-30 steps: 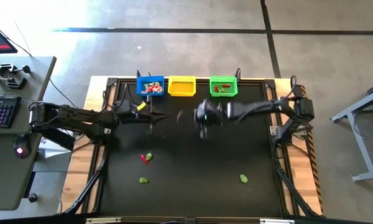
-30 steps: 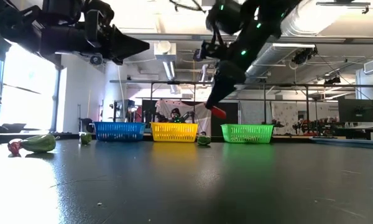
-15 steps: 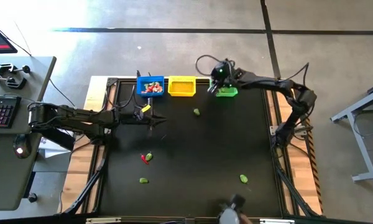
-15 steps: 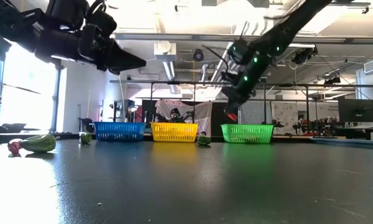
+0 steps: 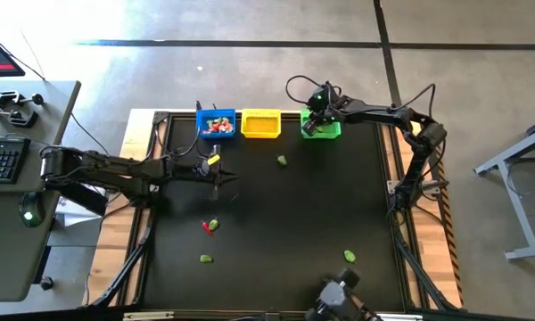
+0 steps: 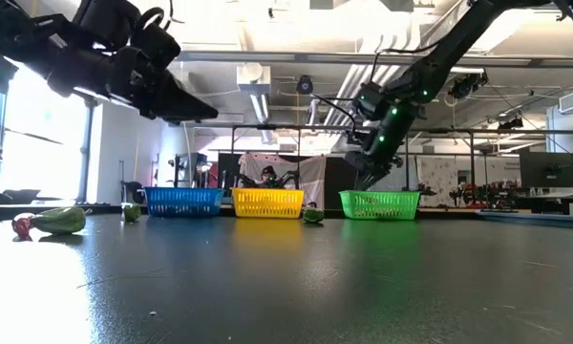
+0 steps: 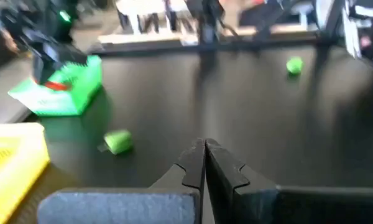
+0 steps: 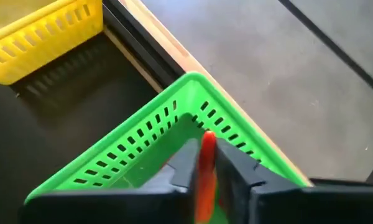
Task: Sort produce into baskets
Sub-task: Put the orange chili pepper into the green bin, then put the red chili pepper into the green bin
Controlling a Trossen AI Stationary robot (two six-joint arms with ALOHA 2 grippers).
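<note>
Red produce piece [image 8: 206, 168] between jaws, above green basket [image 8: 143, 146]

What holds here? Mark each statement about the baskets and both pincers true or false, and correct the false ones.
1. The right pincer grips a red piece over the green basket. True.
2. The left pincer is wide open. False: its fingers are shut, with nothing between them.
3. The yellow basket stands between the blue basket and the green one. True.
4. No produce lies loose on the table. False: several pieces do, including a green piece near the yellow basket.
</note>
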